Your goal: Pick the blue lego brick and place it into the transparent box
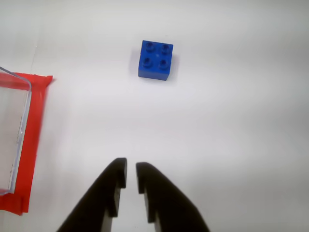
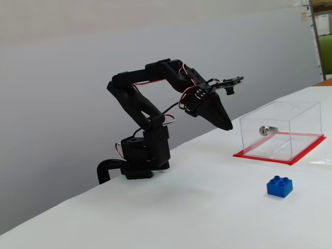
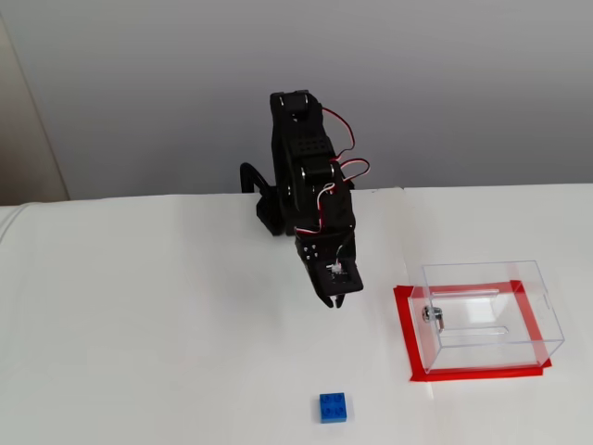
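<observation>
— Blue plastic, studs up: the blue lego brick (image 1: 155,60) sits alone on the white table (image 1: 231,145), ahead of the gripper (image 1: 131,175) in the wrist view and not touched by anything. Where does the arm stand?

— Raised above the table, judging by both fixed views. The gripper (image 2: 226,124) hangs in the air between the arm's base and the transparent box (image 2: 282,129), well apart from the brick (image 2: 279,187).

— And the jaws?

— Nearly together in the wrist view, only a thin slit between the two black fingertips, and nothing held.

— So which step is this?

— Most likely the approach; the pick has not begun. The box (image 3: 484,315) stands on its red base (image 3: 412,357), empty as far as can be seen, with the silver lock (image 3: 432,315) on one wall. The brick (image 3: 334,407) lies near it, off the corner of the red base.

— What does the next move ask for?

— The jaws would need to spread wider than the brick, then the arm should reach forward and descend until the fingers straddle two opposite sides before closing
</observation>
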Controlling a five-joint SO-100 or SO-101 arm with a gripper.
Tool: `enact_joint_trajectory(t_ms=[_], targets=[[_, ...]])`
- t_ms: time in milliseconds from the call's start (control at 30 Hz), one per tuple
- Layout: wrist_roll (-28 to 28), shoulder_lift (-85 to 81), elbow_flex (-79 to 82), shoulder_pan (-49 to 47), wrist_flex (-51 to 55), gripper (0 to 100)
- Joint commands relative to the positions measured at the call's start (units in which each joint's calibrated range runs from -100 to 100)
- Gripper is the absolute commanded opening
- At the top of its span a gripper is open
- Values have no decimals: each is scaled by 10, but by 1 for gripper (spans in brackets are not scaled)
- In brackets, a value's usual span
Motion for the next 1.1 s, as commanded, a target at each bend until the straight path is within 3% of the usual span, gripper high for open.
enact_joint_trajectory(t_ms=[0, 167, 367, 733, 900, 1067], targets=[[-14, 31, -59, 24, -1, 2], [-15, 89, -93, 46, -1, 4], [-14, 165, -155, 53, -8, 17], [-15, 315, -297, 47, -18, 18], [-41, 363, -312, 47, -53, 25], [-51, 394, -312, 33, -97, 25]])
